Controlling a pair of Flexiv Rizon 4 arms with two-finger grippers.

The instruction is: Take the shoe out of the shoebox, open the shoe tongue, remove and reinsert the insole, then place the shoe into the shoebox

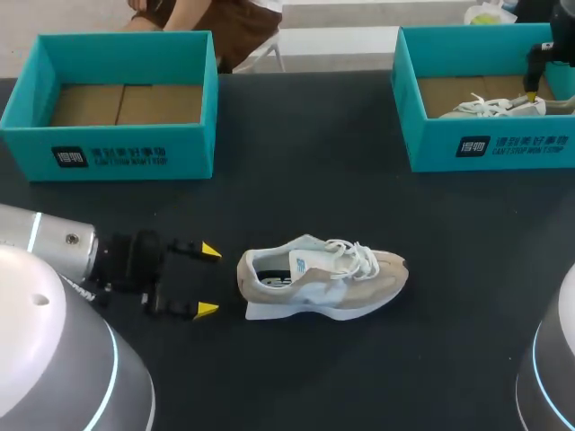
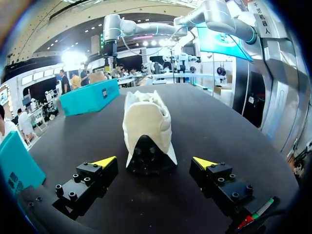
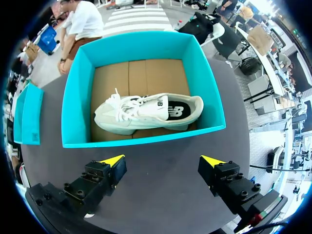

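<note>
Head view shows the beige-and-white lace-up sneaker (image 1: 323,278) upright, long axis 9-to-3 o'clock, toe at 3, heel facing the left gripper (image 1: 208,280), spread wide and empty.

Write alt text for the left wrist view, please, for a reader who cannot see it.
A beige shoe lies on the black table, heel toward the left gripper, just ahead of its open yellow-tipped fingers. A teal shoebox stands beyond the shoe, off to one side.
</note>
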